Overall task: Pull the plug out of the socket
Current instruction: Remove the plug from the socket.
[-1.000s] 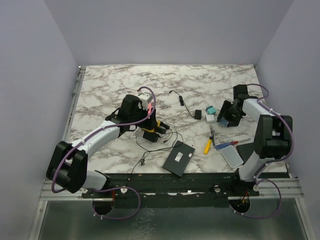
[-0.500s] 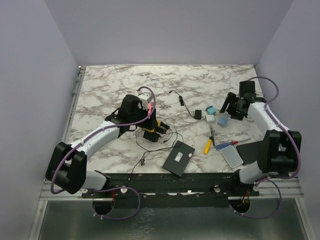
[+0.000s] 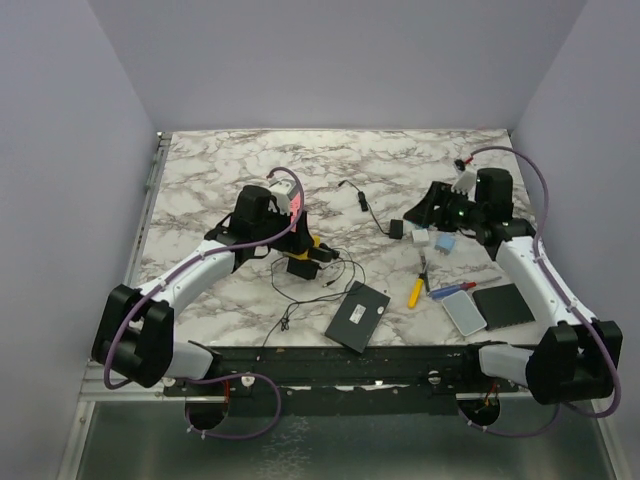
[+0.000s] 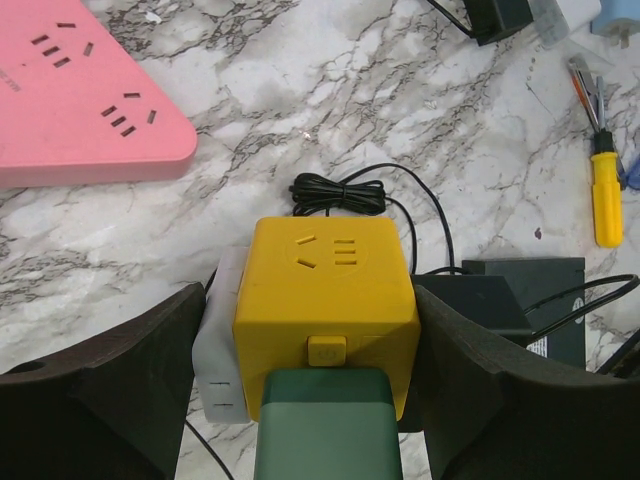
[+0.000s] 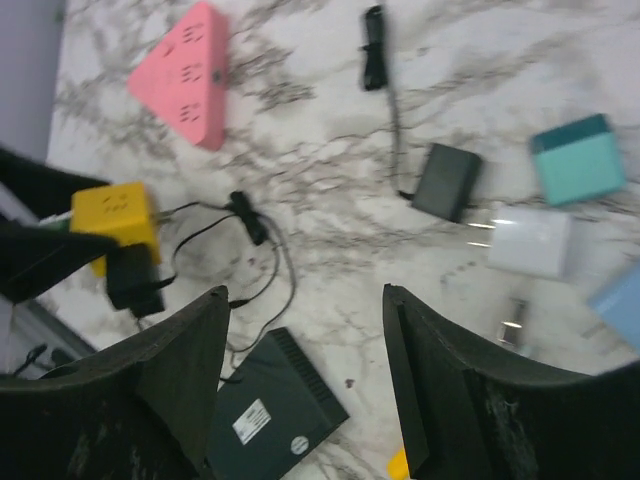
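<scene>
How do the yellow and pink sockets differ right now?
The yellow socket is a cube; the pink socket is flat and triangular. Yellow has plugs in its sides; pink shows none. Yellow is held in the left hand; pink lies free. Both show slots on top.

I'm watching the left arm and the right arm, both wearing white shells between bulky black joint housings. A purple cable is looping along each one, from base up to wrist. The fingers are showing as thick matte-black wedges with rough-textured faces.
</scene>
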{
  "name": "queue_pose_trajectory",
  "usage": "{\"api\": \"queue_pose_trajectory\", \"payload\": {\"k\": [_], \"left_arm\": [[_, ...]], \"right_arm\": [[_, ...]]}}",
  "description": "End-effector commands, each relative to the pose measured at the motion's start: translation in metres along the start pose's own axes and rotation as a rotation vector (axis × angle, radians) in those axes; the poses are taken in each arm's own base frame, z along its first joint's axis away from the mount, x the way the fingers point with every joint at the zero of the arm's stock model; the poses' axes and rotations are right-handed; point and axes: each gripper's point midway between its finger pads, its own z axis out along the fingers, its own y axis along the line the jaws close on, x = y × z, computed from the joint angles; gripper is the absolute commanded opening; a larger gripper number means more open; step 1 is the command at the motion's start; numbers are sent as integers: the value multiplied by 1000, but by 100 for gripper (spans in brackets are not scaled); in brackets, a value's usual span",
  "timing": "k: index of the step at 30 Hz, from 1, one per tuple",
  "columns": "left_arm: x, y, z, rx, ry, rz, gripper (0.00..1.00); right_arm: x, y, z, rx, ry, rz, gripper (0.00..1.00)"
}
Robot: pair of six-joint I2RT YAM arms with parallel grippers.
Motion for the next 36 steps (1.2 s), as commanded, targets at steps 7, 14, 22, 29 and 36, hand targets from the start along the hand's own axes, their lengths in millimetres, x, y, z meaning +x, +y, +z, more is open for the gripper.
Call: {"api": "queue_pose_trajectory", "payload": {"k": [7,14,22,29,36], "left_arm": [[-26,-23,2,115,-62,15,0],[-23,-25,6,135,-49,-4,0],[-24,-25,7,134,-53,-7,0],[-25,-26,5,134,-58,-5,0],[-23,-26,6,138,-53,-9,0]], "right_arm": [[32,131,7,-394,-55,-142,70],[79,155,39,-429,71,-152,70],[130,172,61,-408,189,-162,70],[151,163,75,-329,240,-110,67],[151,166,82,-315,220,-157,67]]}}
